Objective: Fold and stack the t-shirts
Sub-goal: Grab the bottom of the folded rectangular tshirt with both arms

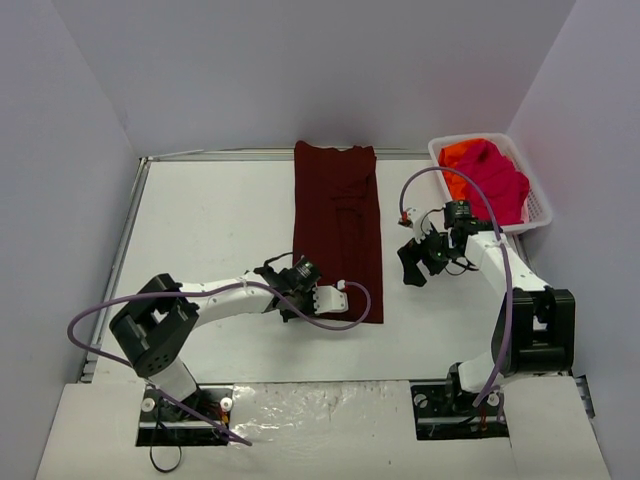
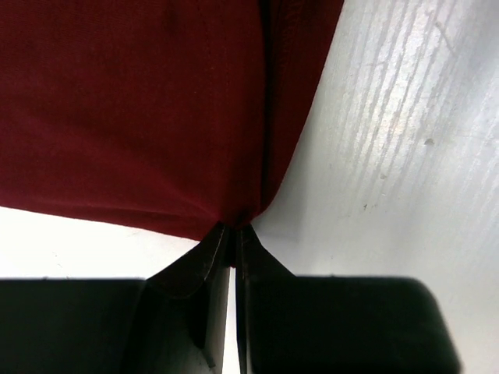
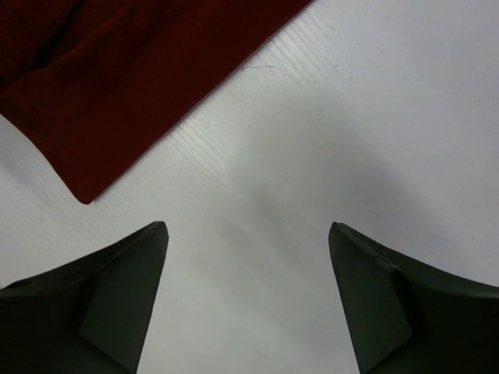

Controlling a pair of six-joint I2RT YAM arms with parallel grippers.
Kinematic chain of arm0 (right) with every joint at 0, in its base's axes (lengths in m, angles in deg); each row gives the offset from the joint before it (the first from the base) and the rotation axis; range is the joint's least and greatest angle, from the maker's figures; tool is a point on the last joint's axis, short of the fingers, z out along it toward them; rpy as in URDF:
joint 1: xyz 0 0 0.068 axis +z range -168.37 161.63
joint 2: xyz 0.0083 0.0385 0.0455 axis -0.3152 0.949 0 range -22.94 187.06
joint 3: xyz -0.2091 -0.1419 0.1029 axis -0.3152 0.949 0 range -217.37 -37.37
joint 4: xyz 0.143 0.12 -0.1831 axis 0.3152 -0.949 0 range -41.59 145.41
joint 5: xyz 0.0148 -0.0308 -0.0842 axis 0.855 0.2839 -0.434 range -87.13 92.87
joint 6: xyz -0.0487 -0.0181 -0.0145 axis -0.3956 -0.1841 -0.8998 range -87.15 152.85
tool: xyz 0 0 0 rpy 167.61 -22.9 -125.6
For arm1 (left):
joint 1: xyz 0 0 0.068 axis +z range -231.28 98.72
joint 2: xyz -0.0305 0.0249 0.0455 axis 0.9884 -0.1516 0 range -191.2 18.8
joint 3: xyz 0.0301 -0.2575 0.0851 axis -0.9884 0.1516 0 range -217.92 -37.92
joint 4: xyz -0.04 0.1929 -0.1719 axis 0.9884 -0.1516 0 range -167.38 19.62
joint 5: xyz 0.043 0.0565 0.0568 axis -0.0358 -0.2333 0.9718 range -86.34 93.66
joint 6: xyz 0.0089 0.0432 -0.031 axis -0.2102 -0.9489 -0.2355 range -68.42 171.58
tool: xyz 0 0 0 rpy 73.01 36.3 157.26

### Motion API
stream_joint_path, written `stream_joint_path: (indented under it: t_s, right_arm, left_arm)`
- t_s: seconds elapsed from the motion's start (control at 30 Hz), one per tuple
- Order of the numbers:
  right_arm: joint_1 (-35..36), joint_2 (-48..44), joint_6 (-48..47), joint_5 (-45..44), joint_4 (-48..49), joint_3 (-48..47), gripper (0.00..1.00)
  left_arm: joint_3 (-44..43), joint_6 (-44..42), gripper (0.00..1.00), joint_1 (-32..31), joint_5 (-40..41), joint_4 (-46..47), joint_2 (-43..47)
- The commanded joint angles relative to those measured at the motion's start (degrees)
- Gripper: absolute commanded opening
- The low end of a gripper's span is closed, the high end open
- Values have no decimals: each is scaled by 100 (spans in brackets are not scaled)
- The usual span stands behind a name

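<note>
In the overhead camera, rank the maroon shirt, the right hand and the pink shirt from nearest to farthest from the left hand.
1. Maroon shirt, pinched in the left hand at its near edge.
2. Right hand, open, to the right.
3. Pink shirt, in the basket, far right.

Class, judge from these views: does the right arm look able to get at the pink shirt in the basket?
Probably yes. The right gripper is open and empty over the table, and the pink shirt lies atop the open basket on its side, nothing between.
</note>
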Motion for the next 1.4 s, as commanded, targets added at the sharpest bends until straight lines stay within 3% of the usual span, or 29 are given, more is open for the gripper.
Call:
stream_joint_path:
  t_s: [0.0, 0.3, 0.37, 0.5, 0.7, 0.97, 1.37]
  right_arm:
    - [-31, -358, -74, -30, -112, 2, 80]
    - [-13, -1430, -285, 390, -139, 178, 69]
    - [-5, -1702, -452, 514, -139, 309, 71]
    - [433, -1940, -716, 375, -77, 485, 62]
    - [1312, -2099, -857, -135, 46, 767, 65]
    - [2393, -1783, -900, -661, 221, 1118, 56]
    - [3238, -799, -865, -1076, 819, 1576, 56]
  left_arm:
    - [-124, 70, 2, 16, -378, -361, -60]
    - [-695, 184, 2, 868, -1837, -1099, 47]
    - [-852, 202, 2, 1009, -2075, -1170, -41]
    - [-1134, 211, 2, 1404, -2531, -1459, -322]
    - [-1564, 114, 2, 1607, -2866, -1811, -691]
    - [-1750, 158, 2, 1730, -2998, -1952, -938]
    - [-1881, 211, 2, 1765, -3077, -1987, -1219]
